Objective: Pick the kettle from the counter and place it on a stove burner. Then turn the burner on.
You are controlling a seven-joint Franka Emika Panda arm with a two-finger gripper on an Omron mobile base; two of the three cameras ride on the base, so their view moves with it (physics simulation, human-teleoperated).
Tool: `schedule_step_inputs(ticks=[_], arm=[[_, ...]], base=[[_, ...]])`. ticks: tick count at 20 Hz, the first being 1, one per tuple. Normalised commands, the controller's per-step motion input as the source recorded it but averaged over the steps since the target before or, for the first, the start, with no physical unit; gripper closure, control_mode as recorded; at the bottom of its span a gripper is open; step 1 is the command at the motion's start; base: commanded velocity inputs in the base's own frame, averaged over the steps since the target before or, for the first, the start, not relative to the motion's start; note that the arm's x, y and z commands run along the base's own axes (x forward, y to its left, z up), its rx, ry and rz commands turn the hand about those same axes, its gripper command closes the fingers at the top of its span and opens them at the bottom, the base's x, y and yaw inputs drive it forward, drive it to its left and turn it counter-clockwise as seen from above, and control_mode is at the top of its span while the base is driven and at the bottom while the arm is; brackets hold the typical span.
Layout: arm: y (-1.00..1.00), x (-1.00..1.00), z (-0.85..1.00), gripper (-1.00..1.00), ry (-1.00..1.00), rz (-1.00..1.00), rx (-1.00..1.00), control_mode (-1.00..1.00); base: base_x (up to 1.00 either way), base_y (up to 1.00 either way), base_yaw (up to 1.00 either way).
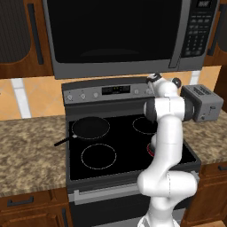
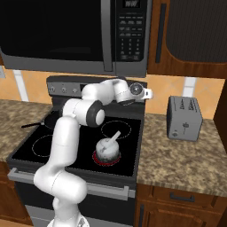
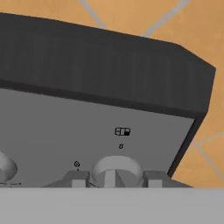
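Hand view: gripper (image 3: 114, 177) at stove knob (image 3: 117, 168) (labels unreadable) | kettle (image 2: 107, 150) on glowing burner (image 2: 106, 158)

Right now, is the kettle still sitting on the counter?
No, the kettle sits on a stove burner that glows red under it, on the black cooktop, not on the counter.

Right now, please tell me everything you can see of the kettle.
The kettle is small, squat and silver-grey, metal by its look, with a rounded body and a pale handle slanting up to the right. It stands upright on the front right burner of the black cooktop, and the ring under it glows red. Nothing else touches it; the gripper is up at the stove's control panel, apart from it. Its spout cannot be made out.
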Motion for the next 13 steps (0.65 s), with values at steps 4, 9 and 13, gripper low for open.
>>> schedule_step_inputs(ticks=[4, 9, 13], arm=[[0.00, 0.18, 0.00, 1.00, 0.00, 0.34, -0.33, -1.00], [0.00, 0.01, 0.00, 1.00, 0.00, 0.29, -0.23, -1.00], [0.00, 0.00, 0.00, 1.00, 0.00, 0.24, -0.19, -1.00]], base=[[0.00, 0.00, 0.00], [0.00, 0.00, 0.00], [0.00, 0.00, 0.00]])
